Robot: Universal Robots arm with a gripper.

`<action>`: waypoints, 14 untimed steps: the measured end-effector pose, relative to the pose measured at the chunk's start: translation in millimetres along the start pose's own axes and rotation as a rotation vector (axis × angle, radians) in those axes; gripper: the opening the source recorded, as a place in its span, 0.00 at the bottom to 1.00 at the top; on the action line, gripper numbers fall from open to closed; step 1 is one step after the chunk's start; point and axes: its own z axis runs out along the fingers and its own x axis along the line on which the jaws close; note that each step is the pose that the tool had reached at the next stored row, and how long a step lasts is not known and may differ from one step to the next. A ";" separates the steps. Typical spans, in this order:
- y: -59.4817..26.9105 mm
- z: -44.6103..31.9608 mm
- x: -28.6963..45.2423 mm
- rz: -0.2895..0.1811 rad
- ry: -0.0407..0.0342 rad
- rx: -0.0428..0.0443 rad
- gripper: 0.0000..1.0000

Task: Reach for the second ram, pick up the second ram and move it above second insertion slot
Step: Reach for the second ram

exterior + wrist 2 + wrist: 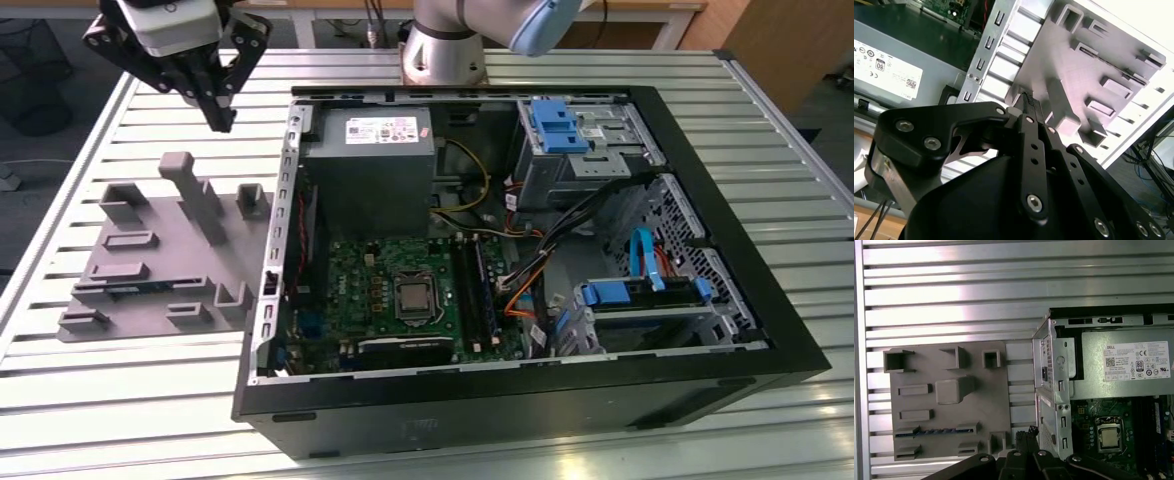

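Second ram (936,431) lies lengthwise in its grey tray (167,255) slot — well apart from your fingers (214,100), pressed together on nothing, and off toward the exterior view's left.

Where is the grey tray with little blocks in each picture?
Exterior view: the grey tray lies on the table, on the exterior view's left of the computer case.
Second wrist view: the tray is beside the case's metal wall.
First wrist view: the tray is beside that same wall.
Shared landmark: the power supply's white label.
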 end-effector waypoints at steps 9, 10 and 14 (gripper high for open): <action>-5.0 1.0 17.4 0.000 0.0000 -0.0001 0.11; -5.9 1.0 18.0 0.000 0.0001 0.0000 0.11; -6.4 1.0 18.0 0.000 0.0000 0.0000 0.11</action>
